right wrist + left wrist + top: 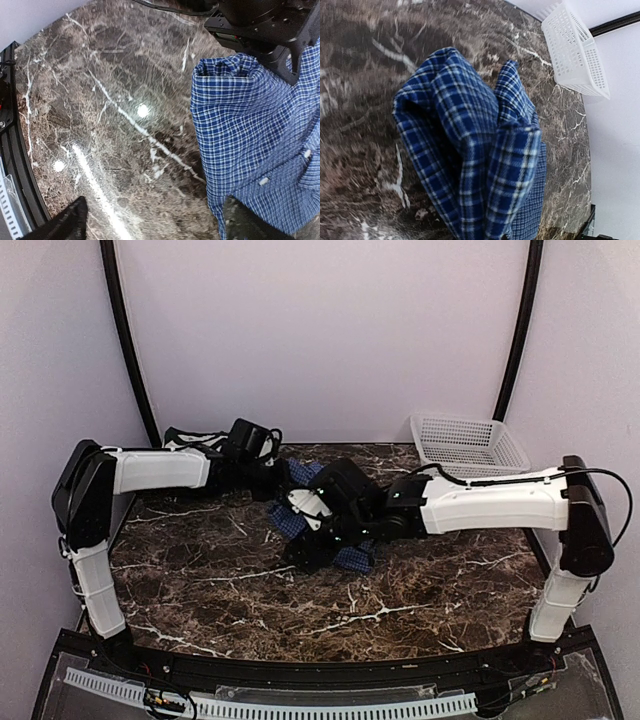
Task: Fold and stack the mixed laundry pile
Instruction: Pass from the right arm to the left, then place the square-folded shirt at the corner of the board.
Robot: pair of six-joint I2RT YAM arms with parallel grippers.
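Nearest, over the dark brown marble table (200, 580), the right gripper (155, 215) stands wide apart, holding nothing, one finger just beside the hanging edge of the blue-and-white small-check button shirt (245, 125), bunched and partly lifted at mid-table. Just beyond, the left gripper (285, 483) is clamped on a gathered fold at the shirt's top, so the step looks like spreading it flat: the right should pinch a single layer at a corner well away from that hold, then both draw apart low and evenly. Farthest back lie a white-and-dark garment (185, 438), left, and a white plastic lattice basket (500, 455), right.
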